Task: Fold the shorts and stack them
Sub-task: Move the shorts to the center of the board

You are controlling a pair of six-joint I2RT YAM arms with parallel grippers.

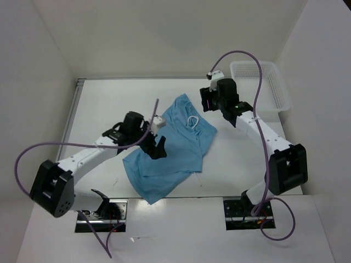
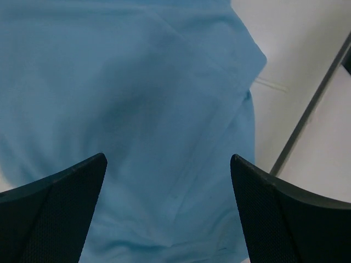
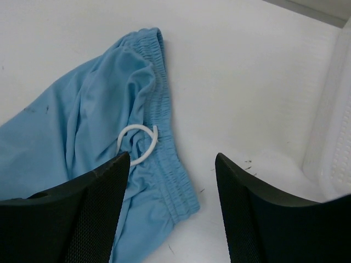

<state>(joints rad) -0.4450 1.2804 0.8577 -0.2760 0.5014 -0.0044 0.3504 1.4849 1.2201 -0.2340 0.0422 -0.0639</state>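
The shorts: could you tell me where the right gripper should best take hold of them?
Probably the gathered waistband of the shorts, pinched from above at its edge facing the basket: it lies as a ruffled ridge in front of the open right gripper.

White flat table [image 1: 109, 104] carries light blue soft cloth shorts [image 1: 178, 148], lying rumpled near centre with the waistband toward the far side, and a white plastic mesh basket [image 1: 277, 82] at the far right corner.
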